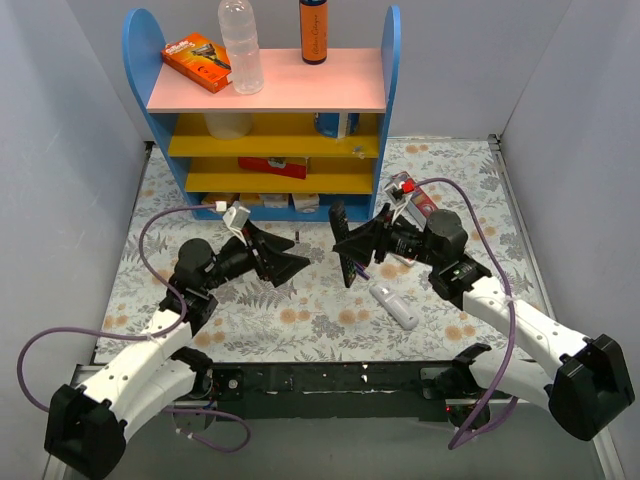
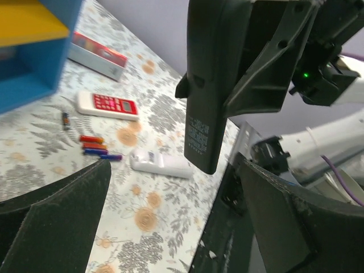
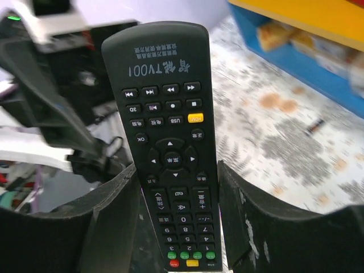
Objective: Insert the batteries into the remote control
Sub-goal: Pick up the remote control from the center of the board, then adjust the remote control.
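**Two arms meeting above the floral table point(image 1: 300, 320).**

- **Right gripper point(image 3: 176, 169):** the jaws are partly apart and clamped on the long edges of the black remote point(image 3: 165, 85). The remote stands on end between the pads with its keypad toward the right wrist camera. Its lowest key rows sit between the fingers, and its top end reaches well past the fingertips.
- **Left gripper point(image 1: 300, 252):** the jaws are spread wide and hold nothing. The open mouth faces the back of the black remote (a printed label shows there in the left wrist view) and is close to it but apart.
- **Batteries point(image 2: 95, 147):** a small cluster of red-orange and dark blue cells lies flat on the table. It is beyond the tip of the finger at the left of the left wrist view, below the held remote. A lone cell point(image 2: 65, 119) lies apart from the cluster, farther out.
- **Other items:** a white remote point(image 2: 162, 165) lies just beside the cluster, beneath the right gripper. A white remote with red keys point(image 2: 108, 105) and a red-and-white box point(image 2: 96, 54) lie farther beyond. The blue and yellow shelf point(image 1: 265, 150) stands past both grippers.
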`<state>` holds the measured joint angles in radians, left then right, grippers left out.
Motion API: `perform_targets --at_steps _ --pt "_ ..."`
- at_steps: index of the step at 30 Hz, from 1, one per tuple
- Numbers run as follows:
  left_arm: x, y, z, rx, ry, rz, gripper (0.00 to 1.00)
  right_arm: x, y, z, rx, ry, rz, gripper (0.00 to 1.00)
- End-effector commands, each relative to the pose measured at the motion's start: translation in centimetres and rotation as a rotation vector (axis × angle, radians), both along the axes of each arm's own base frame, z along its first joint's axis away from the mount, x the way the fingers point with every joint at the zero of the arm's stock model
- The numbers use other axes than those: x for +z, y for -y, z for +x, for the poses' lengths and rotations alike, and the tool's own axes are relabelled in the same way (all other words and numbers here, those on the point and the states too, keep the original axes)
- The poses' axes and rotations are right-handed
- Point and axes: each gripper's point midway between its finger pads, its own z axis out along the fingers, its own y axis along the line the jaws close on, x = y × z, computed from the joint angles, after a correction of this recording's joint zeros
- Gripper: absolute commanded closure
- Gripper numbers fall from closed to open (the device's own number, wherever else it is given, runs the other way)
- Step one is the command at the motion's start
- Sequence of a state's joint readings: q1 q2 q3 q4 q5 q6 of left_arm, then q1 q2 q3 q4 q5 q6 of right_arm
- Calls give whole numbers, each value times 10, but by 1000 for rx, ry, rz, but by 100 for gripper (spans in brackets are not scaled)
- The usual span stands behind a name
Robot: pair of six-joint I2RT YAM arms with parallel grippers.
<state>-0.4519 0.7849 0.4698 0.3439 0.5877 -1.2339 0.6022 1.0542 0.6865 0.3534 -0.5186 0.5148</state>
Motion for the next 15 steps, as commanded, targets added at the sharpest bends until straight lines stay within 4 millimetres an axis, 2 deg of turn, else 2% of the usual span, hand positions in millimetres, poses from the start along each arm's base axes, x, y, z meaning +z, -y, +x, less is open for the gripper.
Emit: perform_targets --at_steps 1,3,10,15 --pt "19 21 -28 -227 65 -52 2 71 -14 -36 151 132 262 87" --pt "16 28 -29 -269 41 -56 2 81 -19 -48 196 150 309 87" --pt "17 51 -41 -346 47 -67 2 92 -27 -63 242 165 376 87" --pt "20 57 -51 -386 68 -108 3 91 -32 -67 259 159 384 87"
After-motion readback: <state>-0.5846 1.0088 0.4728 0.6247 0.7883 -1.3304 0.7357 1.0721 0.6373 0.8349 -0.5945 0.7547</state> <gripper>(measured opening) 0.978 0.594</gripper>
